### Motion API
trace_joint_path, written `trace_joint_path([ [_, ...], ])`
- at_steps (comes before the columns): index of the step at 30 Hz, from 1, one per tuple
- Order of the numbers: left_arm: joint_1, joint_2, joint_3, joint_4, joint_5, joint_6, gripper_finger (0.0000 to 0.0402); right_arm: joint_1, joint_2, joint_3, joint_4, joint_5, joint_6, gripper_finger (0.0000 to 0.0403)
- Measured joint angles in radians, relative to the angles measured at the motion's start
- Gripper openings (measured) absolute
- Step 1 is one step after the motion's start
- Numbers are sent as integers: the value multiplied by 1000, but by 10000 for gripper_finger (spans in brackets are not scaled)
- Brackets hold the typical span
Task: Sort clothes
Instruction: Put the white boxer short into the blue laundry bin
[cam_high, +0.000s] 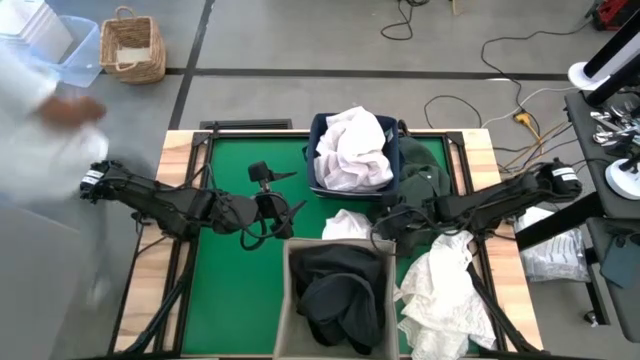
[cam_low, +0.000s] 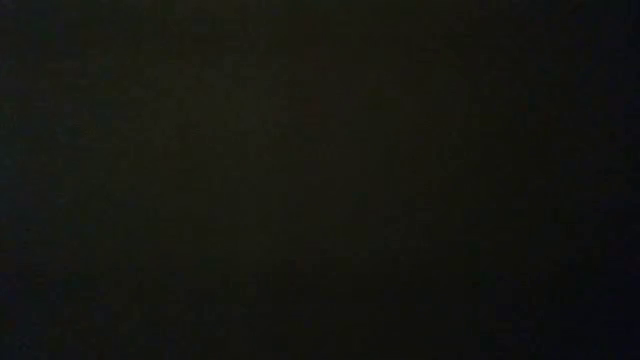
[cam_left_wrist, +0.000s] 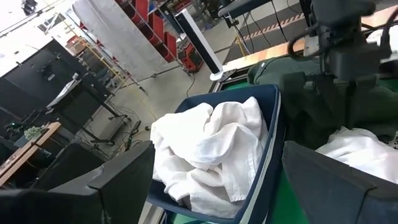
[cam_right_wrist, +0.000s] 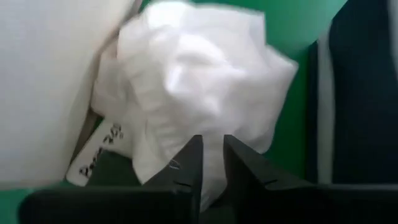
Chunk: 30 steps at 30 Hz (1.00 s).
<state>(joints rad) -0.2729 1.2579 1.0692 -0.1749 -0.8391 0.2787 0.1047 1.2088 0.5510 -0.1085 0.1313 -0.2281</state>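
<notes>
Right gripper (cam_right_wrist: 213, 163) is seen low over a crumpled white garment (cam_right_wrist: 193, 81) lying on the green mat between the navy plastic bin (cam_high: 322, 128) and the beige fabric bin (cam_high: 292, 290); its dark fingers are parted by a narrow gap, and whether cloth is pinched cannot be told. Left gripper (cam_high: 285, 212) is held spread over the green mat (cam_high: 240, 290). Wrinkled white cloth (cam_high: 352, 148) is heaped in the navy bin, soft black garments (cam_high: 340, 290) in the beige one.
</notes>
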Motion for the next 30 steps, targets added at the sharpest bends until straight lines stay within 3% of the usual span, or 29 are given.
trace_joint_path([
  [15,1,0,0,2,0,0,327,0,104,0,67,0,-7,202],
  [26,2,0,0,3,0,0,327,-1,183,0,72,0,10,215],
  [30,3,0,0,3,0,0,327,-11,200,0,71,-1,27,202],
])
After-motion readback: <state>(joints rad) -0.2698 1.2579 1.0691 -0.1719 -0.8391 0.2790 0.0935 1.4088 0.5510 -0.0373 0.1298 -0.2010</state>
